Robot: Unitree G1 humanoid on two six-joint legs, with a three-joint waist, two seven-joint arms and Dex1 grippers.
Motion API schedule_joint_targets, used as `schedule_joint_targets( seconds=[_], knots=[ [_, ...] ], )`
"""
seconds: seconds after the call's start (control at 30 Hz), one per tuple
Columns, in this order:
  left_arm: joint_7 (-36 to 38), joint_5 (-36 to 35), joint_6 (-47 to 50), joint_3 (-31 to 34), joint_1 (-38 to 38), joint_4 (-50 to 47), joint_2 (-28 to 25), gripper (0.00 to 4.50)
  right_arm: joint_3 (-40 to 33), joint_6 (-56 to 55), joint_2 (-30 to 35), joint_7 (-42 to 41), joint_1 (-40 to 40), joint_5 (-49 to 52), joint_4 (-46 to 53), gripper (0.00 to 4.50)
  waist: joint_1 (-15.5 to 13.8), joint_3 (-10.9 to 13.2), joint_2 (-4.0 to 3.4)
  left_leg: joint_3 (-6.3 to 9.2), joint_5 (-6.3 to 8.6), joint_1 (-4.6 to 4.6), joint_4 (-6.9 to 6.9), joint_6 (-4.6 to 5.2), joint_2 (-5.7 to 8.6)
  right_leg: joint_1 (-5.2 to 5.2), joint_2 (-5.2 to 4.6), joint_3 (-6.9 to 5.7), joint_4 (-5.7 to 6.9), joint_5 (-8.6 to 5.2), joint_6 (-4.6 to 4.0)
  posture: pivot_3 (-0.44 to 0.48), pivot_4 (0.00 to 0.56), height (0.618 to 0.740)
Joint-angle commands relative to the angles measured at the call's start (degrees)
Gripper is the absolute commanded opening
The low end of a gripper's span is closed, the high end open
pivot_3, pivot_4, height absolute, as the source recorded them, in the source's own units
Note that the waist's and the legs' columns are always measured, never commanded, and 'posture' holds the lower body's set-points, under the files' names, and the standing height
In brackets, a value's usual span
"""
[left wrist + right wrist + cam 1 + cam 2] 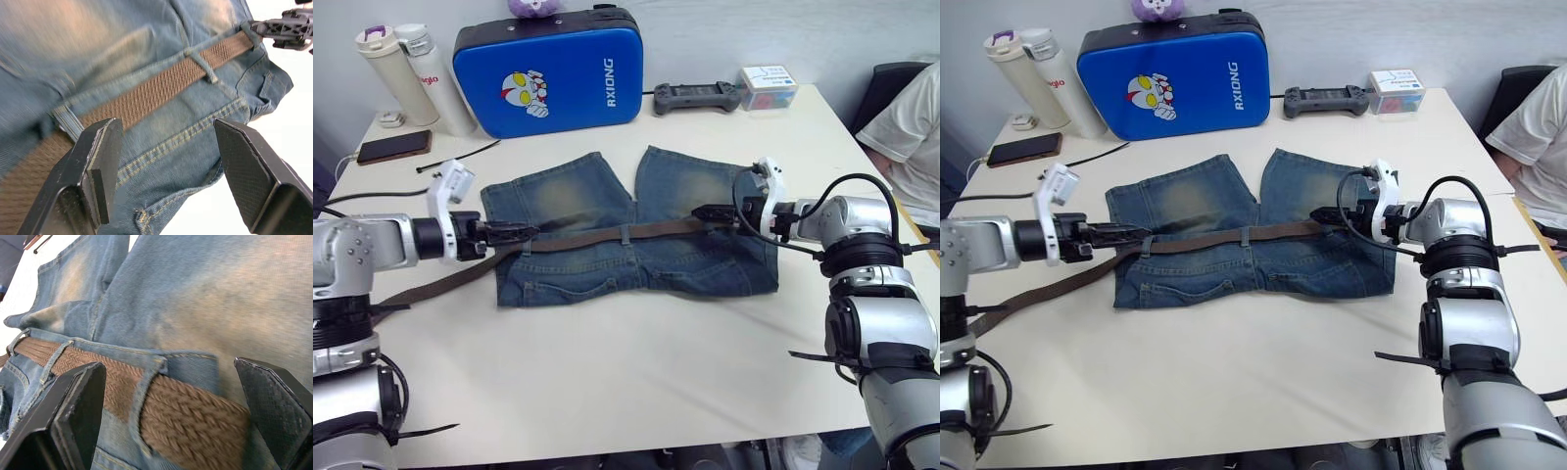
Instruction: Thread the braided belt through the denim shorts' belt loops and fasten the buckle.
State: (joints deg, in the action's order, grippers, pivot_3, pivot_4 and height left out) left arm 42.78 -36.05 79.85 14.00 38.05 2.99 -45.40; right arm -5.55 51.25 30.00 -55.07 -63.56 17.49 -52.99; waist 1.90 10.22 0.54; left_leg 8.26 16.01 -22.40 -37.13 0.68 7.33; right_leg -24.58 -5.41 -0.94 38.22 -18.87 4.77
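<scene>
A: Where is the braided belt (607,237) lying?

B: It is running along the waistband of the denim shorts (636,230), which are lying flat on the bench (636,372), passing under the belt loops (625,235). Its loose tail is trailing off the shorts toward the robot's left.

A: Grippers?

B: The left gripper (524,231) is sitting at the waistband's left end, fingers apart over the strap. The right gripper (705,211) is sitting at the right end, fingers also spread.

A: Wrist views?

B: The right wrist view is showing the weave passing under a loop (149,396); the left is catching the right gripper's tip at the far end.
</scene>
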Motion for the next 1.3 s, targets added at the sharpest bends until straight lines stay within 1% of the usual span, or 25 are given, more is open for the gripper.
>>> schedule_joint_targets(
  seconds=[0.03, 0.2, 0.37, 0.5, 0.57, 0.6, 0.63, 0.67, 0.73, 0.77, 0.8, 0.83, 0.87, 0.9, 1.03, 1.1, 1.2, 1.3],
  knots=[
    [-0.8, 2.0, -4.6, -0.6, -0.3, 3.7, 0.1, 3.3, -1.4, -0.4, 0.5, -0.3, -1.0, 0.9, 1.1, 4.5, 0.0, 0.0, 0.0, 0.0, 0.0, -0.01, 0.0, 0.0, 0.0, -0.01, 0.0, 0.0, 0.0, 0.0, 0.0, 0.0, 0.15, 0.74],
    [-1.6, 3.3, -7.8, -1.1, 1.7, 8.9, 0.4, 3.3, -1.4, 0.1, 1.1, -0.6, -0.5, 1.0, 2.1, 4.5, -0.1, 0.0, 0.0, -0.01, 0.01, 0.0, 0.0, -0.01, -0.01, -0.02, 0.01, 0.0, 0.0, 0.0, 0.0, 0.0, 0.15, 0.74],
    [-0.1, 4.0, -9.8, -3.2, 0.9, 11.1, -0.1, 3.3, -1.0, 0.9, 1.1, -0.9, 1.0, 1.2, 4.1, 4.5, 0.0, 0.0, 0.0, -0.02, 0.01, 0.0, 0.02, -0.01, -0.01, -0.02, 0.01, 0.01, 0.0, 0.0, 0.0, 0.0, 0.15, 0.74],
    [0.0, 5.1, -11.5, -5.6, 0.4, 13.7, 1.8, 3.3, -1.6, 0.8, 0.4, -0.3, 1.1, 1.5, 4.5, 4.5, 0.0, 0.0, 0.0, -0.04, 0.01, 0.0, 0.02, -0.01, -0.01, -0.03, 0.01, 0.03, 0.01, 0.0, 0.0, 0.0, 0.15, 0.74],
    [-1.0, 6.0, -13.2, -5.6, 1.3, 16.1, 3.7, 3.33, -1.7, 0.5, 0.1, -0.3, 1.1, 1.8, 4.6, 3.98, 0.0, 0.0, 0.0, -0.05, 0.01, 0.01, 0.01, -0.01, -0.01, -0.03, 0.01, 0.04, 0.02, 0.0, 0.0, 0.0, 0.15, 0.74],
    [-1.3, 6.3, -13.9, -5.7, 1.8, 16.9, 4.5, 3.06, -1.5, 0.3, 0.0, -0.9, 1.2, 1.9, 4.9, 3.71, -0.1, 0.0, 0.0, -0.05, 0.01, 0.01, 0.0, -0.01, -0.01, -0.02, 0.01, 0.03, 0.04, 0.0, 0.0, 0.0, 0.15, 0.74],
    [-1.6, 6.5, -14.4, -5.7, 2.2, 17.6, 5.1, 2.78, -1.4, 0.1, -0.1, -1.4, 1.4, 2.1, 5.4, 3.31, -0.1, 0.0, -0.01, -0.05, 0.01, 0.01, -0.03, -0.01, -0.01, -0.02, 0.0, 0.04, 0.06, 0.0, 0.0, 0.0, 0.15, 0.74],
    [-1.8, 6.7, -14.7, -5.5, 2.5, 18.2, 5.6, 2.47, -1.2, -0.1, -0.1, -2.0, 1.6, 2.2, 5.9, 2.84, -0.1, 0.0, 0.0, -0.06, 0.01, 0.02, -0.04, -0.01, 0.0, -0.02, 0.0, 0.04, 0.07, 0.0, 0.0, 0.0, 0.15, 0.74],
    [-1.1, 6.5, -14.7, -5.4, 2.6, 18.1, 5.6, 1.62, -0.8, -0.7, -0.1, -3.0, 2.3, 2.2, 7.3, 1.94, -0.1, 0.0, 0.01, -0.06, 0.01, 0.01, -0.06, -0.01, 0.0, -0.01, 0.0, 0.04, 0.08, 0.0, 0.0, 0.0, 0.15, 0.74],
    [-0.8, 5.9, -14.2, -4.7, 2.7, 17.7, 5.4, 1.31, -0.5, -1.2, 0.1, -3.8, 2.9, 2.3, 8.5, 1.56, -0.1, 0.0, 0.01, -0.07, 0.01, 0.02, -0.07, 0.0, 0.0, -0.01, -0.01, 0.04, 0.1, 0.0, 0.01, 0.0, 0.15, 0.74],
    [-0.6, 5.6, -13.8, -4.3, 2.8, 17.5, 5.2, 0.9, -0.2, -1.5, 0.2, -4.4, 3.4, 2.3, 9.3, 1.13, -0.1, 0.0, 0.01, -0.08, 0.01, 0.02, -0.07, 0.0, 0.01, -0.01, 0.0, 0.04, 0.09, 0.0, 0.01, 0.0, 0.15, 0.74],
    [0.8, 5.1, -14.1, -4.0, 2.4, 16.7, 4.1, 0.51, 0.1, -2.6, 0.6, -5.8, 4.5, 2.5, 11.2, 0.7, -0.1, 0.0, 0.01, -0.08, 0.02, 0.01, -0.07, 0.01, 0.0, -0.02, 0.0, 0.05, 0.09, 0.0, 0.01, 0.0, 0.15, 0.74],
    [2.1, 4.8, -14.4, -3.7, 2.0, 16.0, 2.9, 0.16, 0.4, -3.1, 0.9, -7.0, 5.5, 2.8, 13.0, 0.4, -0.1, 0.0, 0.01, -0.08, 0.02, 0.01, -0.06, 0.01, 0.0, -0.02, 0.0, 0.05, 0.09, 0.0, 0.01, 0.0, 0.15, 0.74],
    [3.8, 4.3, -14.8, -3.5, 1.5, 15.1, 1.7, 0.02, 0.6, -4.0, 1.3, -8.3, 6.7, 3.0, 15.0, 0.36, -0.1, 0.0, 0.01, -0.08, 0.03, 0.01, -0.06, 0.02, 0.0, -0.03, 0.0, 0.05, 0.09, 0.0, 0.01, 0.0, 0.15, 0.74],
    [10.6, 1.3, -15.3, -2.3, -1.3, 10.1, -2.2, 0.0, 0.3, -6.6, 3.0, -12.6, 11.5, 5.1, 24.2, 0.36, -0.1, 0.0, 0.01, -0.08, 0.03, 0.0, -0.06, 0.01, -0.01, -0.05, 0.0, 0.06, 0.1, 0.0, 0.01, 0.0, 0.15, 0.74],
    [14.7, 0.2, -16.4, -2.3, -4.0, 6.6, -4.8, 0.0, 0.3, -10.7, 4.2, -14.6, 14.7, 5.4, 29.9, 0.36, -0.1, 0.0, 0.01, -0.08, 0.04, 0.0, -0.04, 0.01, -0.01, -0.08, 0.01, 0.07, 0.1, 0.0, 0.01, 0.0, 0.15, 0.74],
    [21.7, -2.1, -19.4, -0.6, -9.1, 1.0, -8.3, 0.0, 0.3, -17.8, 6.2, -18.2, 21.2, 5.5, 40.8, 0.36, 0.1, 0.0, 0.01, -0.09, 0.05, 0.0, 0.0, -0.01, -0.03, -0.09, 0.02, 0.09, 0.07, 0.0, 0.01, 0.0, 0.15, 0.74],
    [28.3, -2.9, -24.1, 1.1, -15.5, -4.3, -11.7, 0.0, 0.4, -24.0, 7.5, -18.9, 27.2, 4.8, 50.3, 0.36, -0.1, 0.0, 0.01, -0.1, 0.07, 0.01, 0.02, -0.01, -0.05, -0.09, 0.04, 0.1, 0.06, 0.0, 0.01, 0.0, 0.15, 0.74]
  ],
)
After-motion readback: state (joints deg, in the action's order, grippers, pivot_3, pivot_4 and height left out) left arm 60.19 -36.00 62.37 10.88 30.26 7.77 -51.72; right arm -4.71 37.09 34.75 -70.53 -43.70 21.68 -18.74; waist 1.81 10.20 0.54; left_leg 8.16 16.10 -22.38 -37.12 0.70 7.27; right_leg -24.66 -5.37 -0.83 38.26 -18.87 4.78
